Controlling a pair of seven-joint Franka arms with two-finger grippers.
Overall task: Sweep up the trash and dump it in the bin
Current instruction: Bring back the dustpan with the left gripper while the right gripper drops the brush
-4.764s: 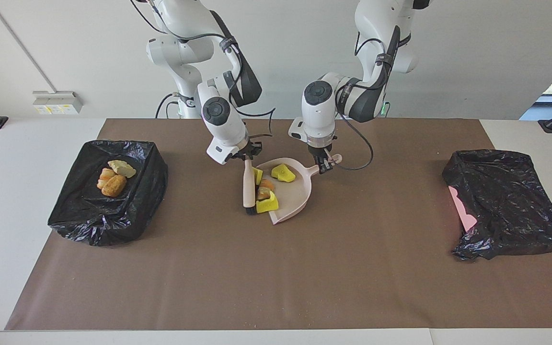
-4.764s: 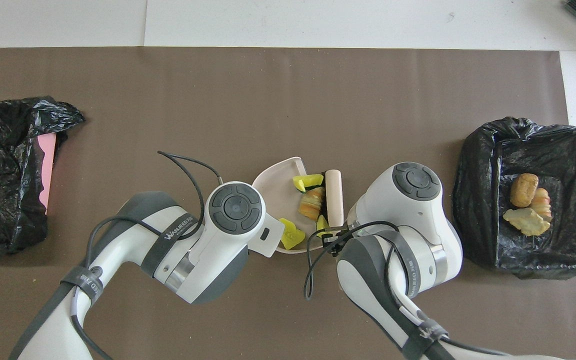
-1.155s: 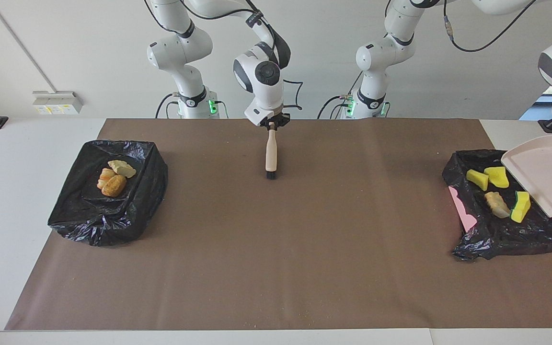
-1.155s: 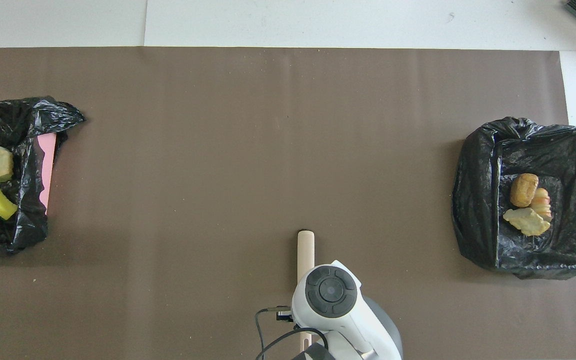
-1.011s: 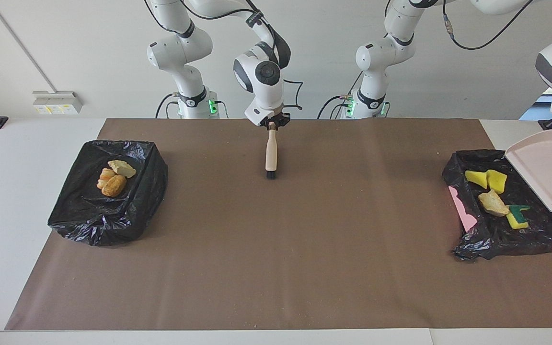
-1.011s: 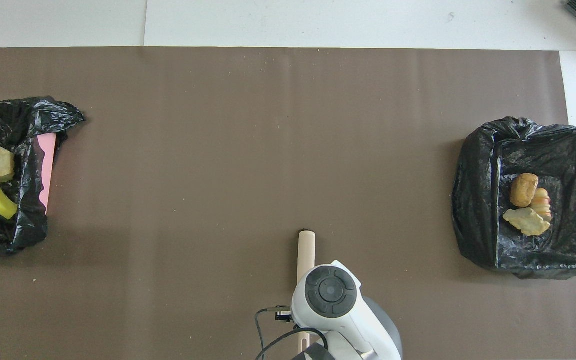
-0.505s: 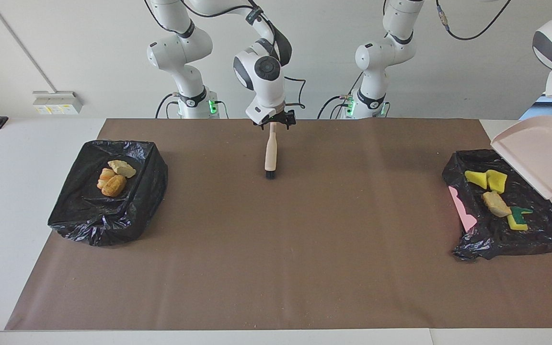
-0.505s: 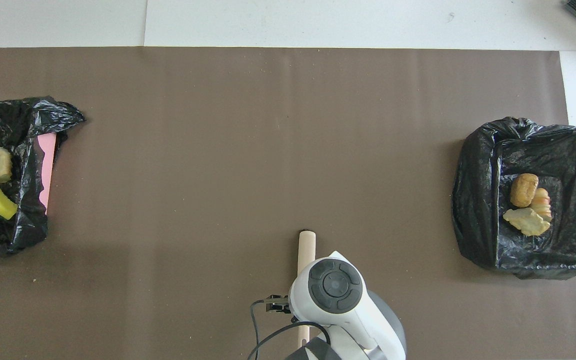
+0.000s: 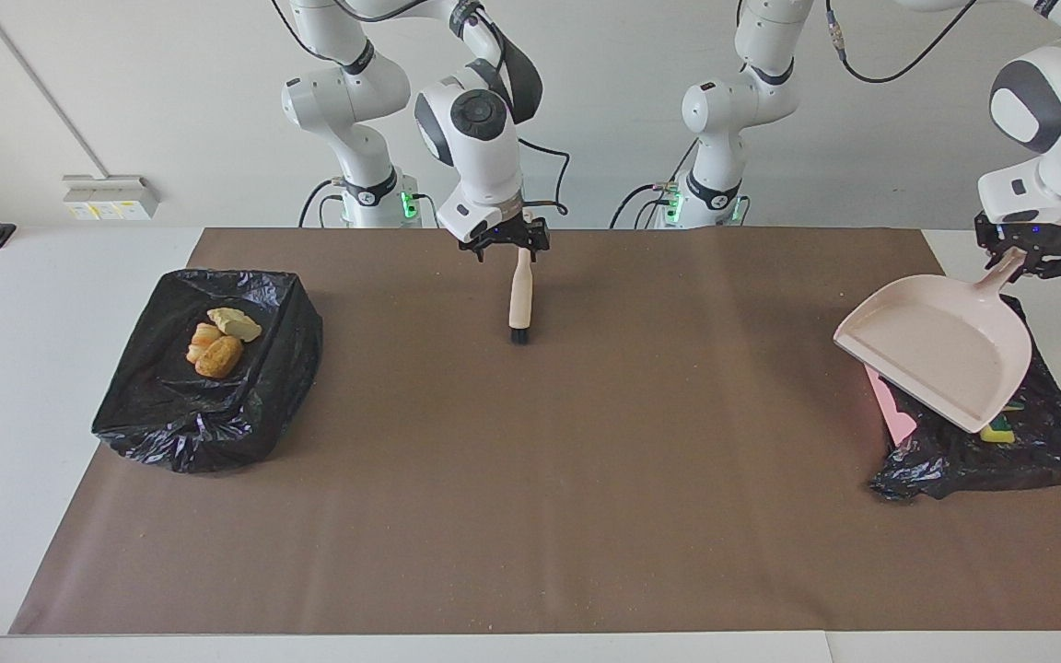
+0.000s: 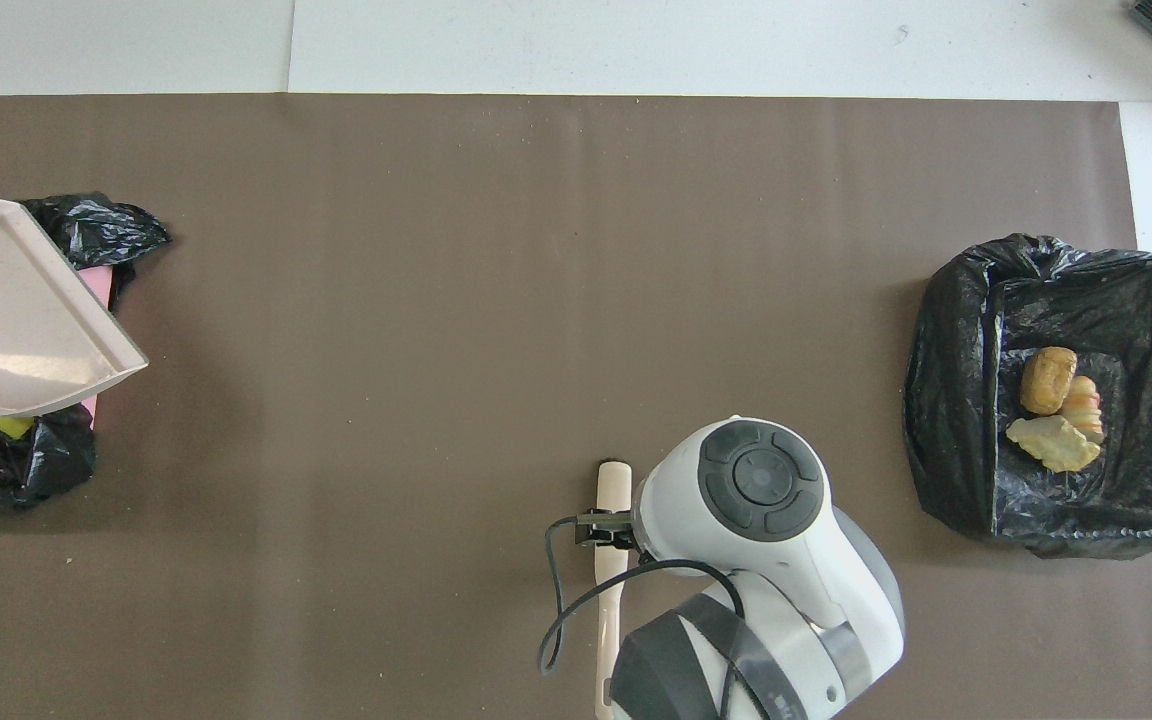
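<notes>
In the facing view, the right jaws are seen spread, well above the top end of the brush. The brush lies on the surface and is not pinched, its bristles pointing away from the robots. The left jaws are pressed together on the handle of the pan, which is held tilted in the air below them, over the bag at the left arm's end of the surface. Most of that bag's inside is hidden by the pan. One piece of sponge, yellow with a green side, is seen in the bag just under the pan's lower edge. Well apart from both jaws, at the right arm's end, bread lies in the other bag. In the overhead view, the right jaws are seen spread across the brush, with the handle passing beneath them. The left jaws are out of this view, and only the pan is seen, covering most of the bag. Two yellow sponge pieces show at the pan's nearer edge. The bread lies in the other bag.
</notes>
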